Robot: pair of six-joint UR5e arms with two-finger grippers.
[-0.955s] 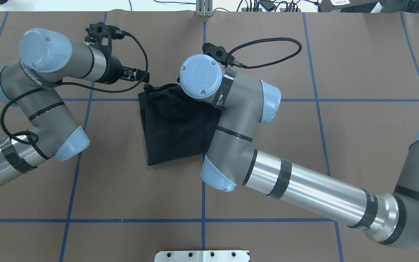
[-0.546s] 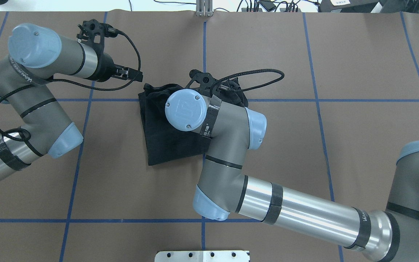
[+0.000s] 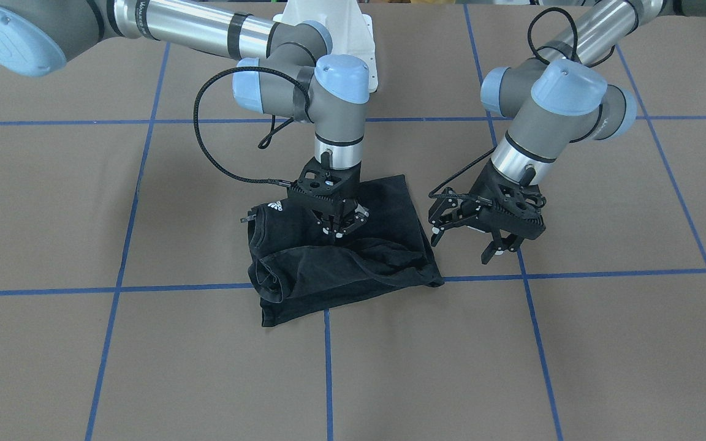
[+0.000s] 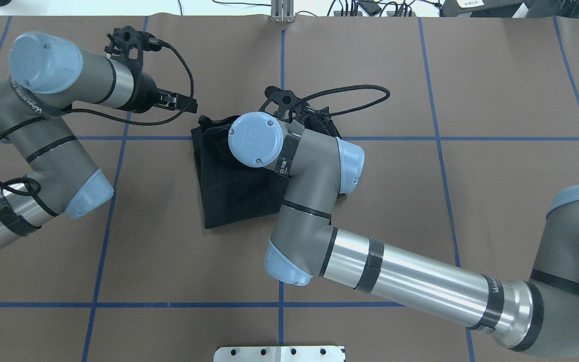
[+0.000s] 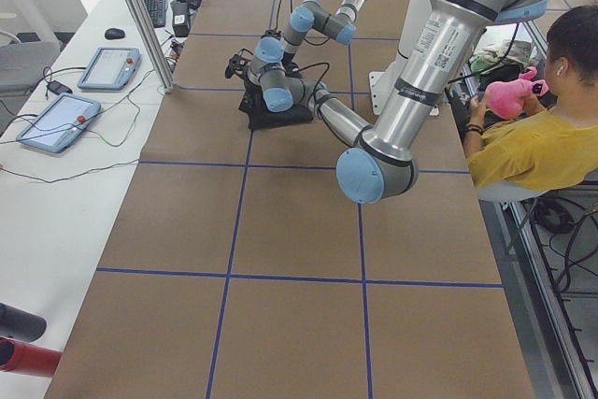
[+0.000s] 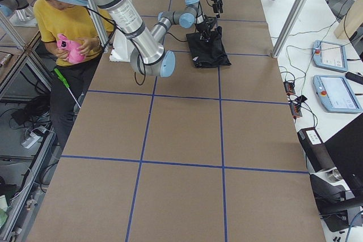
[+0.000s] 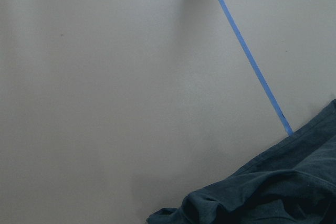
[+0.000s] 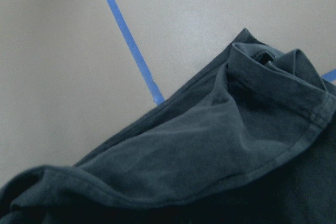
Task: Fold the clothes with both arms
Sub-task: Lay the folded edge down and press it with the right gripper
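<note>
The only print on the black T-shirt (image 3: 304, 269) is a small white logo (image 3: 274, 206) beside the collar: slanted bars with a row of tiny letters under them, which are too small to read. The big graphic of the shirt does not show in any view. Each arm carries a black band with white lettering, on the left arm (image 4: 53, 161) near the elbow and on the right arm (image 4: 410, 274) near its shoulder end, but the letters are tilted and I cannot read them with certainty. The light-blue cap (image 4: 252, 139) on the right wrist joint has a raised square emblem.

The right gripper (image 3: 334, 233) points down at a tilt on the middle of the shirt. Its jaws are drawn almost together and the tips are pressed into the cloth; it seems to pinch a fold there, though the exact hold is hidden by the black fabric. The left gripper (image 3: 500, 250) has its jaws apart and holds nothing. It hangs tilted just beside the shirt's edge, apart from the cloth.

The shirt lies partly folded and wrinkled in the middle of the brown table (image 3: 144, 367), over a crossing of the blue tape lines (image 3: 175, 286), with a loose rolled layer on top of the flat part
</note>
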